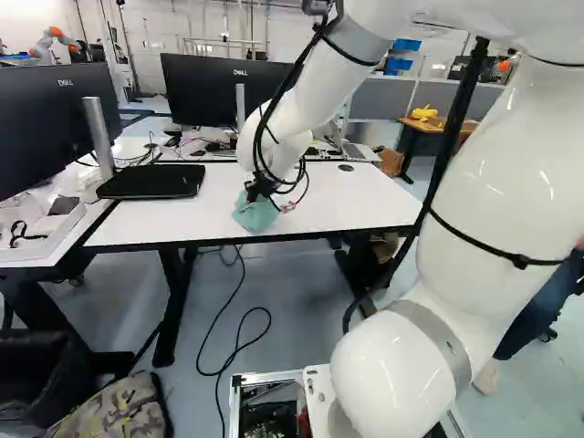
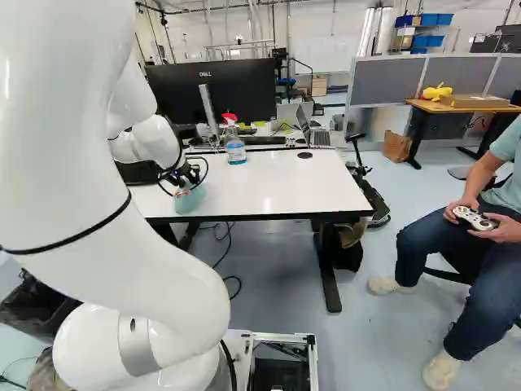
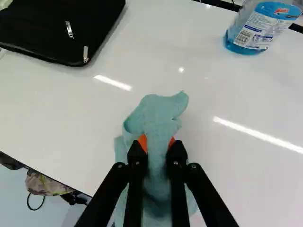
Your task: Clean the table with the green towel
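Gripper [image 1: 255,192] clamped on green towel [image 3: 158,116], orange pads [image 3: 143,142] pressing cloth from both sides, folds bulging ahead and cloth spreading beneath. Towel at near part of white table [image 2: 269,191]; whether all its underside touches tabletop, cannot tell. Black case [image 1: 151,182] flat on table, left of towel. Clear spray bottle [image 2: 235,152] with blue liquid and red top upright on table, right of towel and farther off. Dark monitor [image 2: 213,88] beyond bottle, open laptop [image 2: 319,138] at far right.
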Motion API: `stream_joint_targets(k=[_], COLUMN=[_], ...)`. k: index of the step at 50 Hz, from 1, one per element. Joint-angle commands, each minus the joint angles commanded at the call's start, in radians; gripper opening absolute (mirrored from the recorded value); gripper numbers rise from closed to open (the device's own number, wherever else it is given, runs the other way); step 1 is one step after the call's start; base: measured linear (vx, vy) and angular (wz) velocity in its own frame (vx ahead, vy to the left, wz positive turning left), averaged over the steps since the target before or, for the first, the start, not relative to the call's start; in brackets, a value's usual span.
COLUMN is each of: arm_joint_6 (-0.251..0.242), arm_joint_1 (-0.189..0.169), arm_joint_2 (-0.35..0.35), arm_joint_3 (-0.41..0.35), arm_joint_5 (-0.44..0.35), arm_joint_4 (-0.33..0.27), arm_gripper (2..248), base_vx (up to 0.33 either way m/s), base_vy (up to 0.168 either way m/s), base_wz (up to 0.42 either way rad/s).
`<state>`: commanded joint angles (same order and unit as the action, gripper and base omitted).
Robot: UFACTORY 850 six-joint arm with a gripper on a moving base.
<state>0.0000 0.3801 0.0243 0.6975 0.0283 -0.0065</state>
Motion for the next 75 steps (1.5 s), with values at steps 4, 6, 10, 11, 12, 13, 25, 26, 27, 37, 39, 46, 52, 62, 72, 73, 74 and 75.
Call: stream_joint_targets(k=[4, 6, 10, 11, 12, 13, 25, 26, 27, 37, 39, 46, 52, 62, 72, 73, 74, 75], arm_joint_6=[0.000, 0.000, 0.000, 0.000, 0.000, 0.000, 0.000, 0.000, 0.000, 0.000, 0.000, 0.000, 0.000, 0.000, 0.000, 0.000, 0.000, 0.000], arm_joint_1=[-0.001, -0.001, -0.001, -0.001, -0.001, -0.001, 0.002, 0.002, 0.002, 0.005, 0.005, 0.005, 0.005, 0.005, -0.003, -0.005, -0.008, -0.011], arm_joint_2=[-0.006, -0.008, -0.011, -0.012, -0.013, -0.013, -0.020, -0.021, -0.022, -0.043, -0.050, -0.073, -0.094, -0.104, -0.109, -0.110, -0.112, -0.114], arm_joint_3=[0.005, 0.008, 0.016, 0.018, 0.020, 0.022, 0.048, 0.050, 0.053, 0.059, 0.058, 0.054, 0.051, 0.049, 0.045, 0.043, 0.042, 0.040], arm_joint_5=[0.015, 0.023, 0.043, 0.049, 0.055, 0.061, 0.136, 0.143, 0.149, 0.208, 0.219, 0.252, 0.272, 0.275, 0.275, 0.275, 0.275, 0.275], arm_joint_4=[0.000, 0.000, 0.000, 0.000, 0.000, 0.000, 0.000, 0.000, 0.000, 0.000, 0.000, 0.000, 0.000, 0.000, 0.000, 0.000, 0.000, 0.000], arm_gripper=[57, 57, 57, 57, 57, 57, 57, 57, 57, 57, 57, 57, 57, 57, 57, 57, 57, 57], base_vx=[0.000, 0.000, 0.000, 0.000, 0.000, 0.000, 0.000, 0.000, 0.000, 0.000, 0.000, 0.000, 0.000, 0.000, 0.000, 0.000, 0.000, 0.000], base_vy=[0.000, 0.000, 0.000, 0.000, 0.000, 0.000, 0.000, 0.000, 0.000, 0.000, 0.000, 0.000, 0.000, 0.000, 0.000, 0.000, 0.000, 0.000], base_wz=[0.000, 0.000, 0.000, 0.000, 0.000, 0.000, 0.000, 0.000, 0.000, 0.000, 0.000, 0.000, 0.000, 0.000, 0.000, 0.000, 0.000, 0.000])
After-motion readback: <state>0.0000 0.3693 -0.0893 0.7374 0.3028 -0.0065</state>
